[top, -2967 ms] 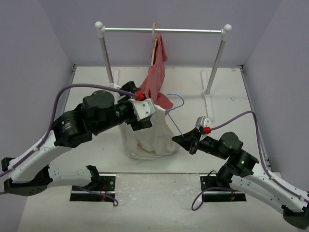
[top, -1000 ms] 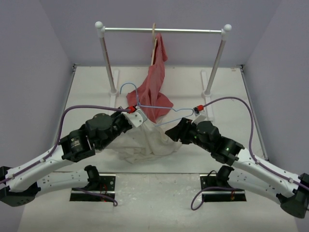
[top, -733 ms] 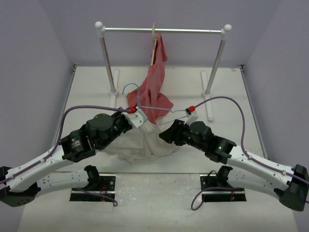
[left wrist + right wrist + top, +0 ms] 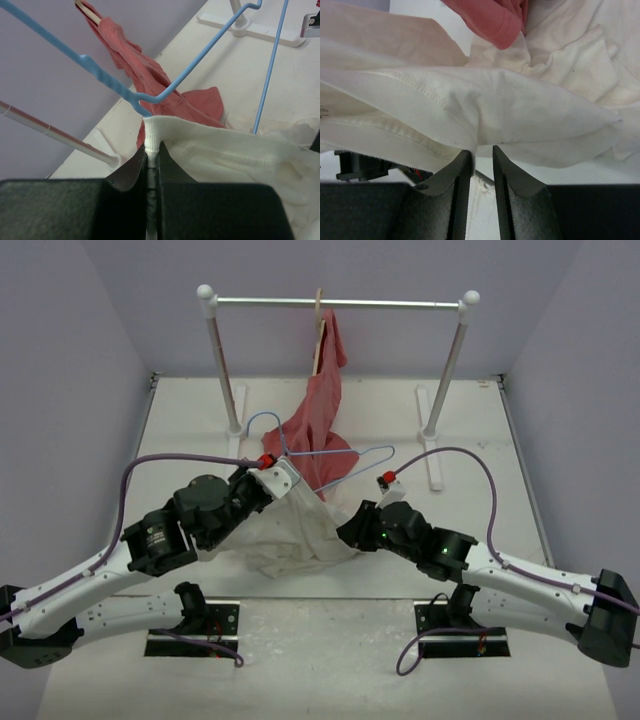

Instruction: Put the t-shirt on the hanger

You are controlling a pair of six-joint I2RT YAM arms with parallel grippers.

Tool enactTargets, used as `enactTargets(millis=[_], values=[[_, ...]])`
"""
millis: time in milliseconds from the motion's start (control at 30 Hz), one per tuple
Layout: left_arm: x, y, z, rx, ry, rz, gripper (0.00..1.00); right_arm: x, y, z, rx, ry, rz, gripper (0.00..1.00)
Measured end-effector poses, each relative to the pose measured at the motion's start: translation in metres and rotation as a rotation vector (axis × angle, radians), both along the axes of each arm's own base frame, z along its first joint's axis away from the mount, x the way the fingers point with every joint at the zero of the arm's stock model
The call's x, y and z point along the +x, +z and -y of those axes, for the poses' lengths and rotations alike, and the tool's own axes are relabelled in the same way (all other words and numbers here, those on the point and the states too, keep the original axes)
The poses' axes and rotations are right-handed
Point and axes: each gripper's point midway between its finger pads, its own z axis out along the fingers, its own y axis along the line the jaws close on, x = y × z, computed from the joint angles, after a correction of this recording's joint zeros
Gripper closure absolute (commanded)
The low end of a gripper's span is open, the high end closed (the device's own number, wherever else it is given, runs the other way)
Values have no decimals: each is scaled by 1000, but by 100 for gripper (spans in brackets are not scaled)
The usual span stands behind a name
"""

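The cream t-shirt [image 4: 300, 535] lies bunched on the table between both arms. My left gripper [image 4: 283, 478] is shut on a ribbed edge of the t-shirt [image 4: 225, 150] and holds it up; in the left wrist view the pinch [image 4: 150, 150] sits just under a bend of the hanger [image 4: 110, 82]. The light-blue wire hanger [image 4: 340, 452] lies tilted over the shirt, with one wire running down behind the cloth. My right gripper [image 4: 345, 530] is low at the shirt's right side. Its jaws [image 4: 481, 150] stand narrowly apart, a fold of the t-shirt [image 4: 520, 105] between them.
A red-pink garment [image 4: 320, 420] hangs from a wooden hanger [image 4: 318, 320] on the rack's rail [image 4: 400, 304], its lower end trailing onto the table beside the shirt. The rack's white feet [image 4: 432, 455] stand behind the arms. Lilac walls close in three sides.
My right gripper has dropped and moved left against the shirt's edge, its jaws narrowing. The hanger's right end now lies free of it. The left gripper has closed on the t-shirt.
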Motion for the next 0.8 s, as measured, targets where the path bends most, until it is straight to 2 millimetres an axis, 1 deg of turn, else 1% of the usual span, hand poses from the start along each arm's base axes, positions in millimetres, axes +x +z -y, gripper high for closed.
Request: enactTargets(millis=[33, 100, 133, 267, 300, 367, 400, 467, 567, 633, 700, 800], values=[[0, 0, 0, 0, -1, 0, 100, 2, 2, 0, -1, -6, 4, 77], [-1, 1, 1, -4, -5, 0, 100, 4, 7, -2, 9, -10, 15, 96], [-1, 1, 1, -8, -7, 2, 100, 5, 10, -4, 19, -10, 21, 100], [-2, 2, 0, -15, -10, 5, 100, 9, 15, -8, 26, -14, 36, 100], [-1, 2, 0, -15, -9, 6, 100, 10, 15, -7, 24, -21, 40, 100], [-2, 2, -1, -16, -8, 6, 100, 14, 20, 2, 20, -51, 64, 100], [-2, 2, -2, -18, -8, 8, 100, 16, 25, 8, 21, -66, 81, 100], [-5, 4, -6, -28, -8, 14, 100, 30, 43, 31, 47, -129, 130, 100], [-12, 7, -11, -55, -35, 25, 100, 58, 73, 81, 88, -282, 219, 100], [-18, 7, -12, -69, -69, 28, 100, 69, 86, 107, 96, -360, 264, 100], [-23, 5, -9, -76, -103, 30, 100, 72, 95, 120, 69, -376, 279, 100], [-27, -6, -3, -58, -146, 18, 100, 80, 110, 132, 13, -388, 284, 100]])
